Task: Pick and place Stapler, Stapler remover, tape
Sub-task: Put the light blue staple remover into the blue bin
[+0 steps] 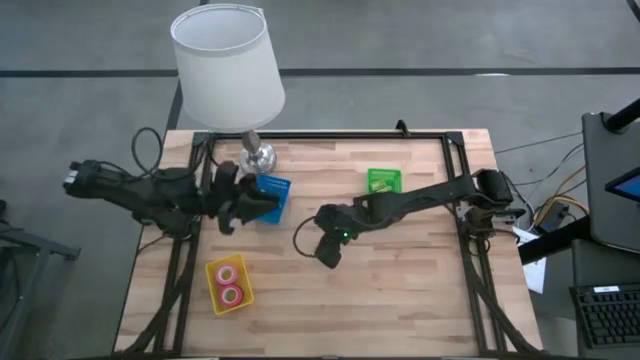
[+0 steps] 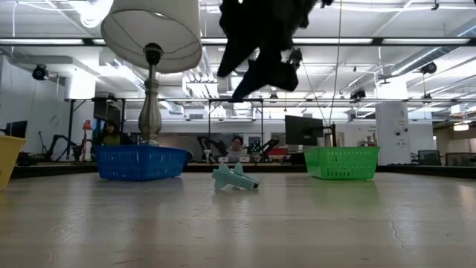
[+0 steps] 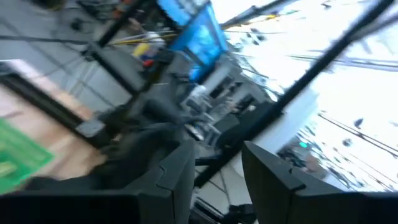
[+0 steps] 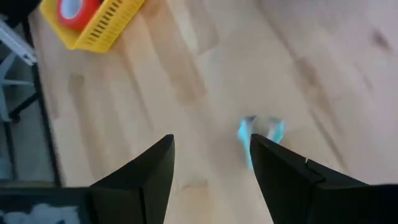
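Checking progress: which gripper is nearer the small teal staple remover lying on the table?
Right gripper, open above the small teal staple remover. Left gripper is over the blue basket.

The small teal tool (image 4: 260, 138) under the right arm is blurred; the yellow tray (image 2: 9, 158) is cut off at the low view's left edge.

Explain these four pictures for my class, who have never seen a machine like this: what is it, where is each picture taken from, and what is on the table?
It is a robot with two dark arms at a wooden table. One picture looks straight down, one looks level across the tabletop, and two come from cameras on the wrists. The left pincer is over the blue tray. The right pincer is open, holding nothing, above a small teal tool. Also there: a green tray, a yellow tray with tape rolls, and a lamp.
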{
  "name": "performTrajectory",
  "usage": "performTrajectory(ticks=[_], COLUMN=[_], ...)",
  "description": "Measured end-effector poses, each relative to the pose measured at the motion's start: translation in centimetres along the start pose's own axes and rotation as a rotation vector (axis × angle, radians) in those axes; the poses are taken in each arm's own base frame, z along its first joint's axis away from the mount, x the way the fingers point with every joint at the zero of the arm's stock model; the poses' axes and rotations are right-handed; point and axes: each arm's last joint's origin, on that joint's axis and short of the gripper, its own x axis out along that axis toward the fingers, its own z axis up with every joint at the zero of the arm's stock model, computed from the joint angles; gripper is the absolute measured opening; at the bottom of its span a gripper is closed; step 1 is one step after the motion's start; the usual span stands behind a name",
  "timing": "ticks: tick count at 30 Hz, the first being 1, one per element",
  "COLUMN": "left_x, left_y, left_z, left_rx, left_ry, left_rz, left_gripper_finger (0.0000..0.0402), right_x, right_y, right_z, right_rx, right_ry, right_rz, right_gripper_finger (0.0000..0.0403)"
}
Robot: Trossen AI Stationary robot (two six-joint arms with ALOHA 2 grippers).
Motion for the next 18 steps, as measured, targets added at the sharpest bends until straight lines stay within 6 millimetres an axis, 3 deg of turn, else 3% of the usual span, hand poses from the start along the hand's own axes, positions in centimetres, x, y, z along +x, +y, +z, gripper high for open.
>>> performTrajectory(ticks=[8,18], left_x=[1.7,3.6], left_y=[-0.8,-0.8], left_z=[-1.9,-4.2], left_rx=[-0.035,-0.049], left_ry=[0.031,0.085], left_rz=[-0.061,-0.077], left_gripper_finger=[0.0136,0.0133], right_x=[2.7,4.4], right_y=[-3.5,-5.0], right_z=[-2.2,-3.5], right_rx=[0.027,0.047], right_ry=[-0.018,0.054], right_rz=[-0.125,-0.103], right_gripper_finger=[0.0203,0.0203])
